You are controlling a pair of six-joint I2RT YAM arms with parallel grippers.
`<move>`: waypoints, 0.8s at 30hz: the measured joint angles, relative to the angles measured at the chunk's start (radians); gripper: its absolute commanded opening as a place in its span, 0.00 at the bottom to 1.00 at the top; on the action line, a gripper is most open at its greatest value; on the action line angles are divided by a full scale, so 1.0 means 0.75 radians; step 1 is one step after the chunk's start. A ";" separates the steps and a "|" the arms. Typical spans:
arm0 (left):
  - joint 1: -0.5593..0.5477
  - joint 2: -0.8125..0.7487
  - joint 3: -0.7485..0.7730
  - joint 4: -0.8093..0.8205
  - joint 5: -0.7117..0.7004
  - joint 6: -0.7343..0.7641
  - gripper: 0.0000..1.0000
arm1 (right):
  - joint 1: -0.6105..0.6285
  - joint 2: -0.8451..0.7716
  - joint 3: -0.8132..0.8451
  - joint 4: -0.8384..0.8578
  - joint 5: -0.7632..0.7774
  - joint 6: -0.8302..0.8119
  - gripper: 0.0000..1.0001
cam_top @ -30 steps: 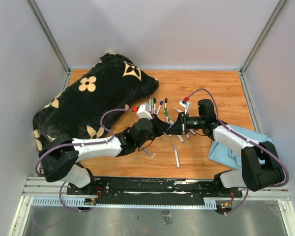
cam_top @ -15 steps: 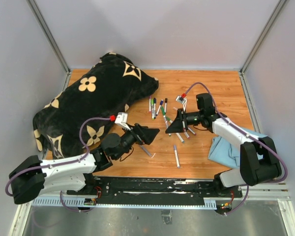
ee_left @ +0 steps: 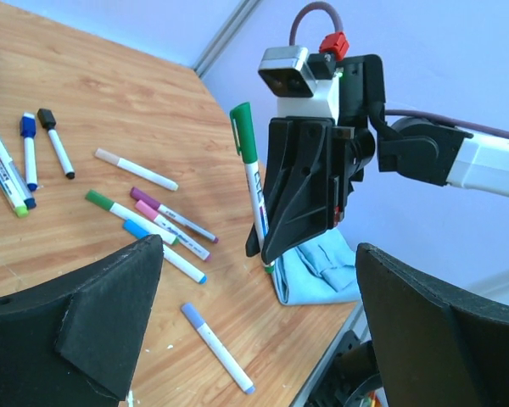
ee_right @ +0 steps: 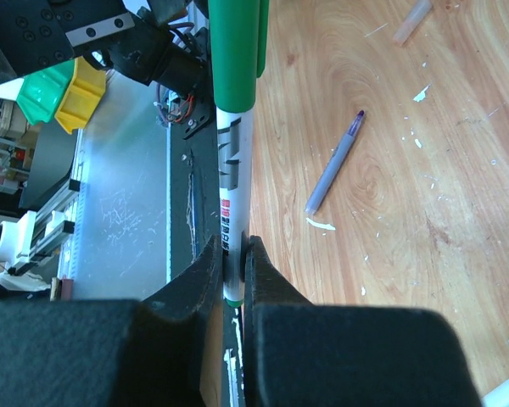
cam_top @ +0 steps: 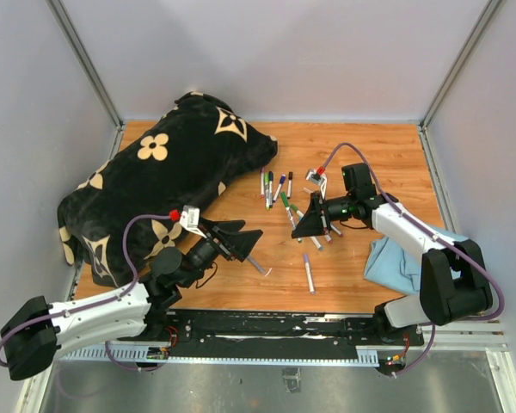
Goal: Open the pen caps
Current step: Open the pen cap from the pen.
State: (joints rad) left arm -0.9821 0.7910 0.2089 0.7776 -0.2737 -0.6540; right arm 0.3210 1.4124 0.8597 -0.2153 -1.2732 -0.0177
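Right wrist: your right gripper (ee_right: 229,264) is clamping an upright marker (ee_right: 231,182) by its white barrel, with the green cap (ee_right: 235,51) on top.
Top external: your left gripper (cam_top: 243,238) is hanging wide open, apart from it.

Wooden table (cam_top: 370,155): markers (cam_top: 270,191), cushion (cam_top: 155,181), cloth (cam_top: 396,262).

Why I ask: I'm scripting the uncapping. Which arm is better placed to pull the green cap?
Left, probably. The right gripper is shut on the marker barrel, holding it upright, green cap exposed. The left gripper is open, empty and faces that cap.
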 measured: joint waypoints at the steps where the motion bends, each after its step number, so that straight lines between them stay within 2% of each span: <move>1: 0.004 -0.011 -0.006 0.007 0.003 0.000 0.99 | 0.000 0.000 0.001 -0.005 -0.001 -0.009 0.01; 12: 0.120 0.019 -0.143 0.184 0.094 -0.075 0.99 | 0.000 -0.001 0.002 -0.060 -0.013 -0.057 0.01; 24: 0.182 0.046 -0.148 0.289 0.223 -0.130 0.99 | 0.000 -0.001 0.003 -0.060 -0.027 -0.060 0.01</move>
State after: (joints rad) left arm -0.8459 0.8257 0.0978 0.9943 -0.1066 -0.7517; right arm 0.3210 1.4120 0.8616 -0.2604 -1.2934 -0.0628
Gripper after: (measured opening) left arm 0.993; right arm 0.069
